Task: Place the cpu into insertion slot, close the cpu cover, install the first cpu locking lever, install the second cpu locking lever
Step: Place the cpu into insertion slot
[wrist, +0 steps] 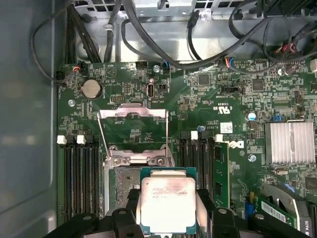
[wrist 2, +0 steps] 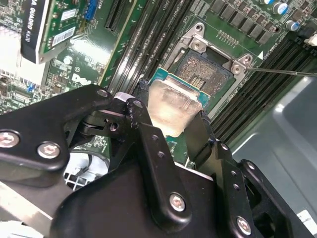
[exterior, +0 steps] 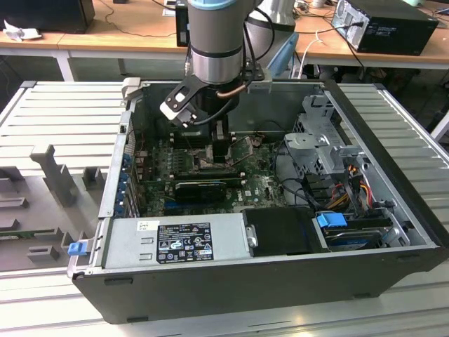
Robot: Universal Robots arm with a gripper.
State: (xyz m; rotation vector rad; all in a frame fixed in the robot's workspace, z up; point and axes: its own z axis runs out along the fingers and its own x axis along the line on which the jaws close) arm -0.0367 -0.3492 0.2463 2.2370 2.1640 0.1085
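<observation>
My gripper (wrist: 168, 214) is shut on the cpu (wrist: 167, 196), a flat square chip with a dull silver top, one black finger (wrist: 132, 207) on each side. In both wrist views the chip hangs just above the motherboard, overlapping one edge of the open insertion slot (wrist 2: 205, 74), whose contact field (wrist: 125, 181) shows beside it. The cpu cover (wrist: 133, 113) stands flipped up beyond the socket, with a thin wire locking lever (wrist: 101, 141) raised along each side. In the exterior view the gripper (exterior: 221, 151) reaches down into the computer case next to the raised cover (exterior: 243, 147).
Memory slots (wrist: 79, 178) flank the socket on both sides. A card (exterior: 200, 188), a silver heatsink (wrist: 290, 143) and cable bundles (wrist: 163, 44) lie around it. The power supply (exterior: 175, 242) and drive cage (exterior: 323, 144) stand inside the case walls (exterior: 393, 147).
</observation>
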